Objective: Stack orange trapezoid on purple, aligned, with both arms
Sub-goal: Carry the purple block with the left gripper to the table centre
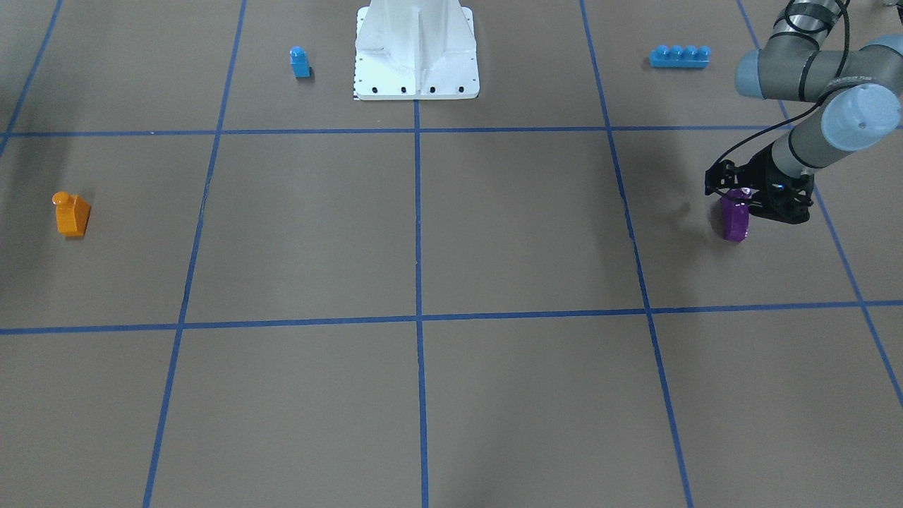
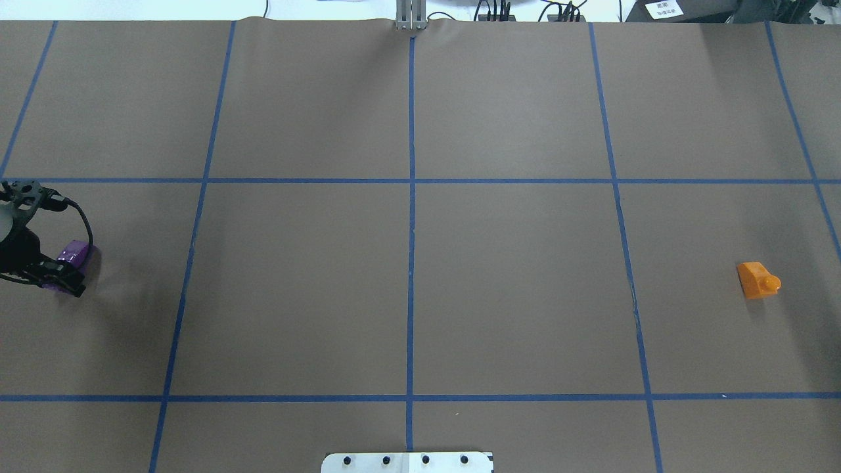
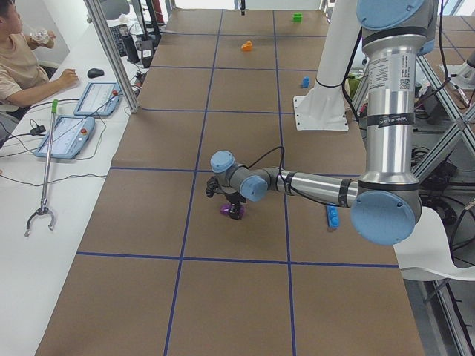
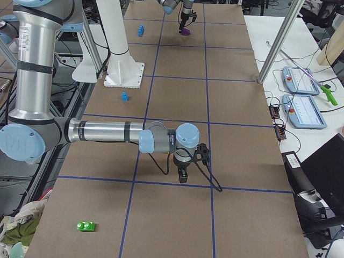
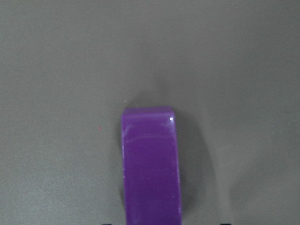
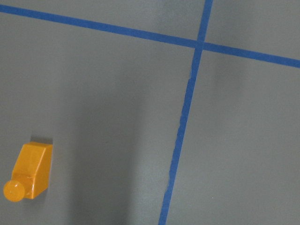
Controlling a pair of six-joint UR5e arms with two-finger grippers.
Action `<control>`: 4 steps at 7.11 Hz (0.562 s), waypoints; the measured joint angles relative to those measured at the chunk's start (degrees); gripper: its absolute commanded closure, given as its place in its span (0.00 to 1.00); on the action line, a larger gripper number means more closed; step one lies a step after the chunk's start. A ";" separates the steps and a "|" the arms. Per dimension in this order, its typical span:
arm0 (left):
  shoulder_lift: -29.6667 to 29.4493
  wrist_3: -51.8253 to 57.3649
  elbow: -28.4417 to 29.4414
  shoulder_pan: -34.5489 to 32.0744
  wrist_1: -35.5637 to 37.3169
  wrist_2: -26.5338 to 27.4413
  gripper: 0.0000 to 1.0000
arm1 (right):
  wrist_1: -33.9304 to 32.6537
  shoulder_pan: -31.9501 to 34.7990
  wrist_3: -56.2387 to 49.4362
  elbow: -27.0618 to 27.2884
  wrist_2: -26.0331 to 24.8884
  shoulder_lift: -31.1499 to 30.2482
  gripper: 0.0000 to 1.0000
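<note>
Between left fingers (image 2: 69, 286) — purple (image 2: 74, 253); orange trapezoid (image 2: 757, 280) well apart.

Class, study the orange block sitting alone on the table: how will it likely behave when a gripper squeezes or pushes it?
The orange trapezoid looks like rigid moulded plastic, so it probably won't flex. Its glossy, sloped face may let a grip slip; the flat sides seem safer. Small and flat-faced, it should slide rather than roll.
</note>
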 measured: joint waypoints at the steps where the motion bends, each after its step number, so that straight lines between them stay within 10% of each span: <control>1: -0.07 -0.11 0.00 0.00 0.04 -0.02 1.00 | 0.01 -0.05 -0.02 0.00 -0.01 0.00 0.00; 4: -3.19 -0.88 -0.59 -0.12 0.97 -0.34 1.00 | 0.01 -0.17 -0.03 0.00 -0.08 0.09 0.00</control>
